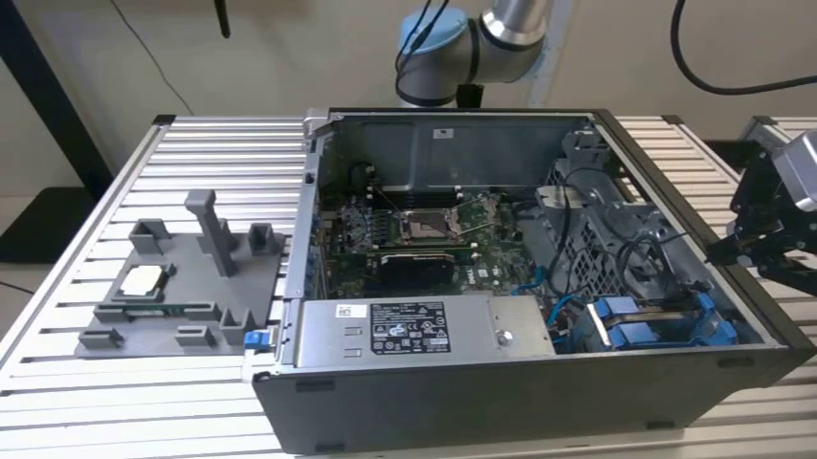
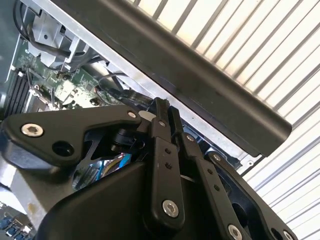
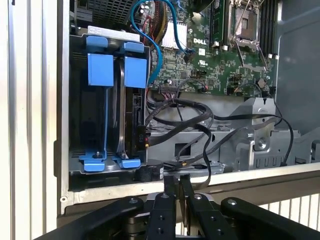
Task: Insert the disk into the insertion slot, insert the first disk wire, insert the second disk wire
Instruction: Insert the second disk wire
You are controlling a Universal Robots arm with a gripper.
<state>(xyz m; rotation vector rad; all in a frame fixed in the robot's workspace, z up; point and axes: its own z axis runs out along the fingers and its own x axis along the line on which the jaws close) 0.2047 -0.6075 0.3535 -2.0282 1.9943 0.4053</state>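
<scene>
The disk in its bright blue carrier (image 3: 135, 72) stands inside the insertion slot (image 3: 64, 100), a grey metal cage, right beside another blue-fronted carrier (image 3: 100, 70). In the exterior view the two blue fronts (image 1: 638, 330) sit at the case's near corner on that view's right. Loose black disk wires (image 3: 182, 107) loop next to the disk, and a black connector (image 3: 150, 173) lies by the case wall. My gripper (image 3: 175, 186) hovers just outside that wall with its fingers (image 2: 161, 117) closed on something thin, most likely a black cable. It also shows at the exterior view's right (image 1: 740, 247).
The open computer case (image 1: 511, 411) lies on a slatted metal table (image 1: 77, 287). Inside are the green motherboard (image 1: 422, 229), a labelled power supply (image 1: 408, 330) and a blue cable (image 3: 152, 45). A grey fixture plate with posts (image 1: 179, 287) stands at the exterior view's left.
</scene>
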